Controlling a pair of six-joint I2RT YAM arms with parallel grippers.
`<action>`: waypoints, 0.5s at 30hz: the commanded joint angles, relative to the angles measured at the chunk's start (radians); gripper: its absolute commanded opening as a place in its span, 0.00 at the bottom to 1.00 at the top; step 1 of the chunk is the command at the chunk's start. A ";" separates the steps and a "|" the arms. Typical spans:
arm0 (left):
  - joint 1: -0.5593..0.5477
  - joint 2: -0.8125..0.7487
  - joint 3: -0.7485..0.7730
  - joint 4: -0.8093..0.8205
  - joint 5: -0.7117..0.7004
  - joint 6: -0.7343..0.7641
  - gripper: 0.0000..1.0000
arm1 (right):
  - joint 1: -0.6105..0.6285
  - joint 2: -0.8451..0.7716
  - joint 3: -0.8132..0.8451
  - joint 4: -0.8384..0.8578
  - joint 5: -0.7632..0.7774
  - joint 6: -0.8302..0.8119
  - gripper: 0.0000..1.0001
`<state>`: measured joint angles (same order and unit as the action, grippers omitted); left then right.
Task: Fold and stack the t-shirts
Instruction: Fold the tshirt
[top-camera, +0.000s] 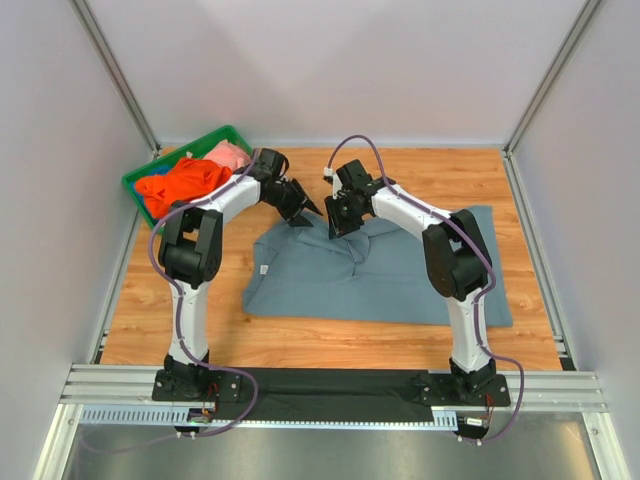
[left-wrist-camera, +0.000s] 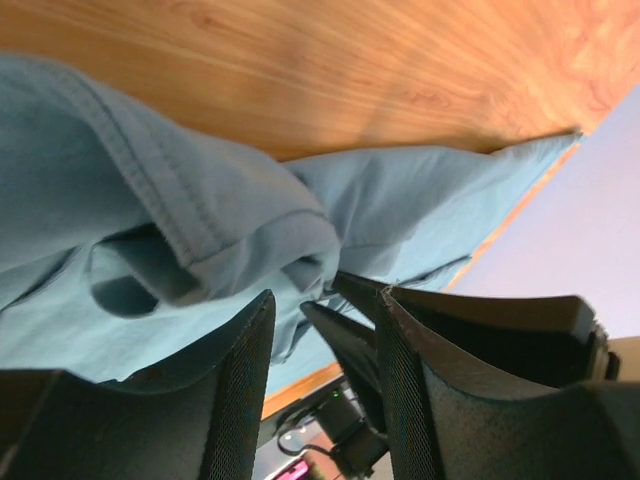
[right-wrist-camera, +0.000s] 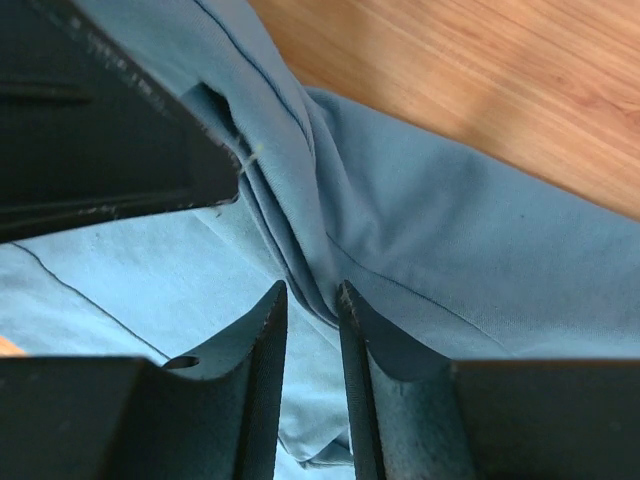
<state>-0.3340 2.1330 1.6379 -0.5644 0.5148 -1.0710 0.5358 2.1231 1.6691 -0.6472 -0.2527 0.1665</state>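
A slate grey-blue t-shirt lies spread across the middle of the table, with a small white label near its left edge. Both grippers meet over its far edge, where the cloth rises in a ridge. My left gripper stands open; a bunched hem sits just beyond its tips. My right gripper has its jaws a narrow gap apart, and a fold of the shirt runs down to its tips. An orange t-shirt and a pink one lie in the bin.
A green plastic bin stands at the far left corner of the wooden table. Grey walls with metal posts enclose the table on three sides. A black mat and an aluminium rail run along the near edge between the arm bases.
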 joint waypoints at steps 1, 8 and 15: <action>-0.005 0.016 0.056 -0.045 -0.010 -0.055 0.52 | 0.006 -0.052 0.000 0.017 -0.013 -0.018 0.28; -0.013 0.005 0.039 -0.097 -0.084 -0.064 0.49 | 0.004 -0.054 0.000 0.024 -0.019 -0.012 0.28; -0.014 0.028 0.056 -0.088 -0.090 -0.069 0.46 | 0.006 -0.058 -0.005 0.029 -0.019 -0.010 0.28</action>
<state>-0.3408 2.1494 1.6638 -0.6395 0.4332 -1.1210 0.5358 2.1231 1.6684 -0.6456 -0.2584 0.1665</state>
